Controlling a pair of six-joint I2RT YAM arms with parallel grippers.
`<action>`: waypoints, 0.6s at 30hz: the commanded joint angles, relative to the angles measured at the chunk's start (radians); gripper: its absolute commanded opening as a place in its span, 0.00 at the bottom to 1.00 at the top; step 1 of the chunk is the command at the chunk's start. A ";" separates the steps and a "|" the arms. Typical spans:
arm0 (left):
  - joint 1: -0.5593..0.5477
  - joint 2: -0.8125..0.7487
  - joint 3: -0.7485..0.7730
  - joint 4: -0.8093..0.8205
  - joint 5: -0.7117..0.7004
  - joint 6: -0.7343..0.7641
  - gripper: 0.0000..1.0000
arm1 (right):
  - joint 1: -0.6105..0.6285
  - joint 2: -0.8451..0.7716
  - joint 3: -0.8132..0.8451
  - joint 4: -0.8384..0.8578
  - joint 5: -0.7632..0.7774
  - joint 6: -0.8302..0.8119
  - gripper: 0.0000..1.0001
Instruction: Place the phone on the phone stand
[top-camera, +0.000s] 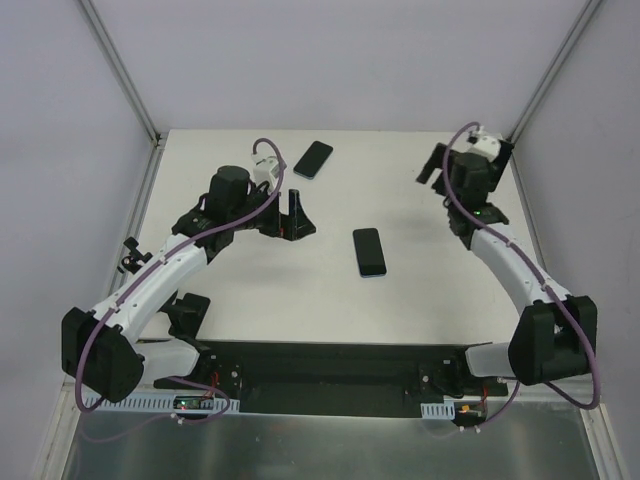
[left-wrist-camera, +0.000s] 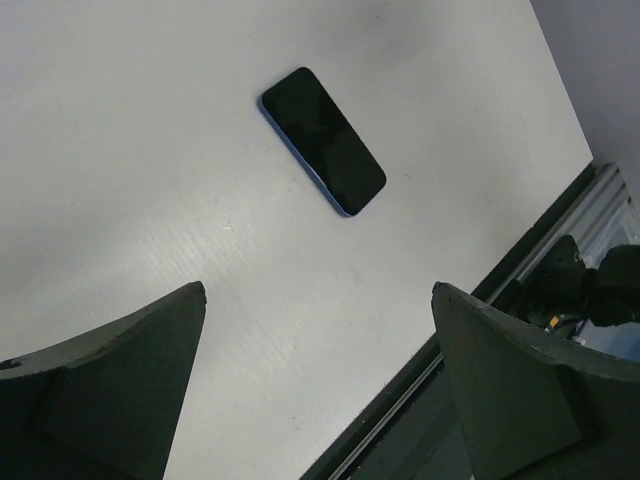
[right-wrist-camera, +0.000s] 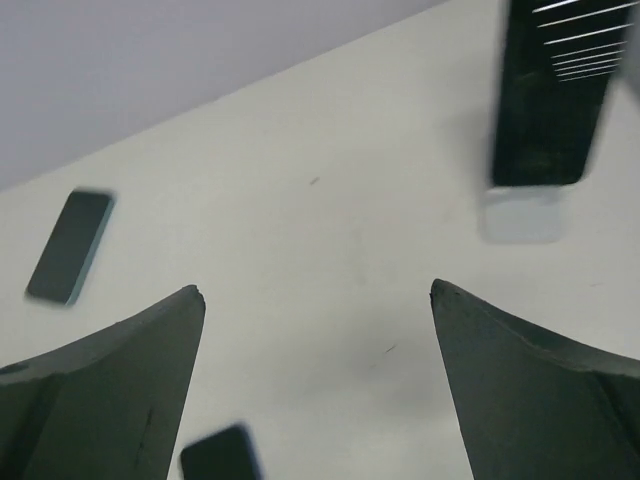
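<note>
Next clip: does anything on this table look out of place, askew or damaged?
Nothing looks spilled or damaged. One oddity: the table holds two phones, though the task names only one. The middle phone lies flat, and the far phone lies flat near the back edge, turned at a different angle.

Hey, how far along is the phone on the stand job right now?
Done: nothing. The mid-table phone and the far-edge phone both lie flat on the table. In hand: nothing; the left tool is open and pointed at the mid-table phone, and the right tool is open too. Left: grasping, carrying and placing. I cannot pick out the stand with certainty.
</note>
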 joint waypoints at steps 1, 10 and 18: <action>0.084 -0.030 -0.020 -0.016 -0.075 -0.134 0.93 | 0.292 -0.006 -0.076 0.060 0.035 0.100 0.96; 0.186 -0.341 -0.092 -0.264 -0.264 -0.236 0.91 | 0.711 0.141 -0.196 0.381 0.035 -0.067 0.96; 0.195 -0.458 0.020 -0.706 -0.615 -0.350 0.97 | 0.748 0.152 -0.225 0.477 -0.054 -0.190 0.96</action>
